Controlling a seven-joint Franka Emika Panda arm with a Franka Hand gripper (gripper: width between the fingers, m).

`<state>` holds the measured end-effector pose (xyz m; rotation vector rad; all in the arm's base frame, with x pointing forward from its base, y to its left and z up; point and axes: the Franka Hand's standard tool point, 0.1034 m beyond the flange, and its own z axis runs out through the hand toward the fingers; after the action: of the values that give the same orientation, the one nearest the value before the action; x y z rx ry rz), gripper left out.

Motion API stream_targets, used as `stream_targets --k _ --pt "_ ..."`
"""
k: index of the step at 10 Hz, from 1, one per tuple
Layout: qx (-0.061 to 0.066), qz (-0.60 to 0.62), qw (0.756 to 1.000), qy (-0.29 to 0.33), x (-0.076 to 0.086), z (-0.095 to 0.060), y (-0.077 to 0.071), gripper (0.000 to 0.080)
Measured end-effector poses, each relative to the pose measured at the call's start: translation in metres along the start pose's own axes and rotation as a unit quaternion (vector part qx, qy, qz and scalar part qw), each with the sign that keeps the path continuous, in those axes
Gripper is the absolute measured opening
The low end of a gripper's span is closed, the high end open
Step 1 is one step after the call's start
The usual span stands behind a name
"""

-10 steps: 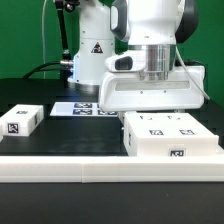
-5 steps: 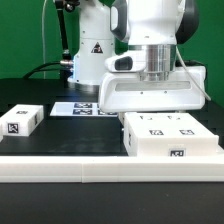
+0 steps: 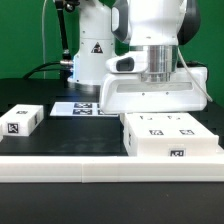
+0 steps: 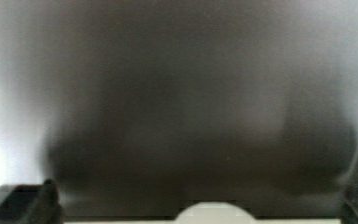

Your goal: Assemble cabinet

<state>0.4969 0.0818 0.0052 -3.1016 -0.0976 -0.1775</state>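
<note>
Where the single white arm point(image 3: 150, 40) hangs over the black counter point(image 3: 60, 138), its wide hand block sits low, just above the far top edge of the cabinet's main box point(image 3: 170, 138). That box is the largest of the two loose cabinet pieces. It rests on the counter at the exterior view's right, near the camera, and is white and blocky. It carries several square black-and-white tags, most of them on its top and one on its near face.

One long white bar point(image 3: 100, 172) runs across the near edge of the counter, in front of the box. One white pedestal point(image 3: 88, 55) stands far back, left of the arm, with a single black triangle sticker. No lettering on it can be read.

One marker board point(image 3: 72, 108) lies flat on the counter between the pedestal and the box. It shows several tags, and the arm partly covers it.

The second cabinet piece, a small white block point(image 3: 20, 122), sits well apart at the exterior view's left and has one tag on its near face. All the tag patterns are too small to make out.

The wrist view is heavily blurred. Two dark fingers point(image 4: 16, 202) show at opposite edges, so the jaws are spread wide. One pale round shape point(image 4: 208, 213) lies between them, too blurred to identify.
</note>
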Motion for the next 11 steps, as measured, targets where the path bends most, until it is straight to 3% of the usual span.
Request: stream_targets --k 3,4,5,6,7,11 --pt "0.000 -0.003 1.000 -0.001 -0.0008 0.0003 -0.0003 0.0397" --pt "0.000 -0.005 1.000 -0.001 -0.0015 0.0006 -0.0003 0.0397" --pt "0.000 -0.006 1.000 -0.002 -0.0021 0.0008 -0.0002 0.0209" --pt "0.000 -0.017 1.000 -0.003 -0.0036 0.0013 0.0004 0.0209" --pt "0.000 -0.029 1.000 -0.004 -0.0038 0.0014 0.0010 0.0047" --pt "0.000 -0.032 0.999 -0.004 -0.0038 0.0014 0.0005 0.0002"
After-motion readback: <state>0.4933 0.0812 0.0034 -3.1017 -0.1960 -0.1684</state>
